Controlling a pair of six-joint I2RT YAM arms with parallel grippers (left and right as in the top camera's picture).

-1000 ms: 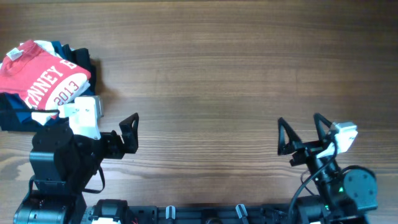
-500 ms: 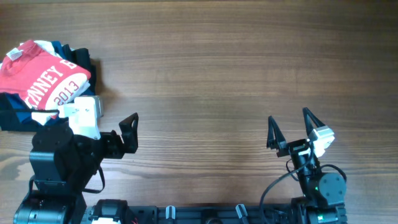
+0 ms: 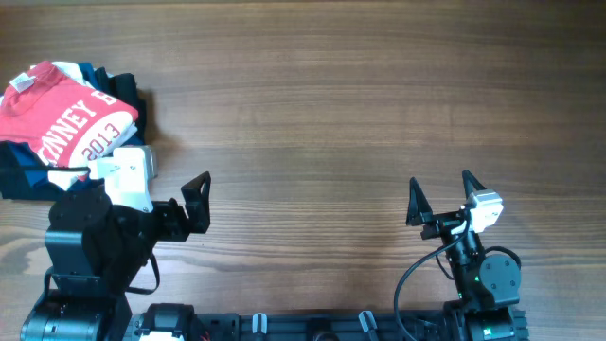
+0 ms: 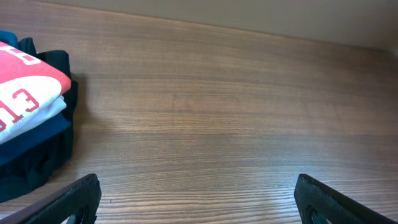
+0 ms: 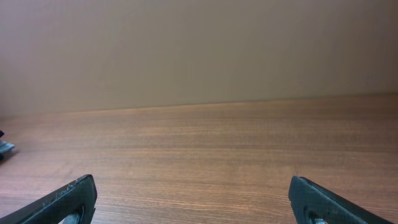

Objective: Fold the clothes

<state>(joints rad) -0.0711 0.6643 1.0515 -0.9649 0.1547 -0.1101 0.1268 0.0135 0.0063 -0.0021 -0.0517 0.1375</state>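
The left gripper's [image 4: 196,186] two black fingers [image 3: 197,189] stood wide apart, holding nothing and touching nothing, with bare brown wood-grain table [image 3: 312,95] between them. The right gripper's [image 3: 439,185] two black fingers [image 5: 74,193] were likewise spread wide and empty, above the tabletop.

The red short-sleeved cotton T-shirt with white lettering and "2013" [image 3: 66,114] lay folded ahead of and to the left of the left gripper's left finger, well apart from the right gripper. It rested on top of a pile of dark navy garments [image 4: 37,155], with a white layer [image 4: 34,118] just beneath it.

Compared with a second earlier, the right gripper had shifted leftward and its arm had drawn in; the left gripper and the T-shirt had not moved.
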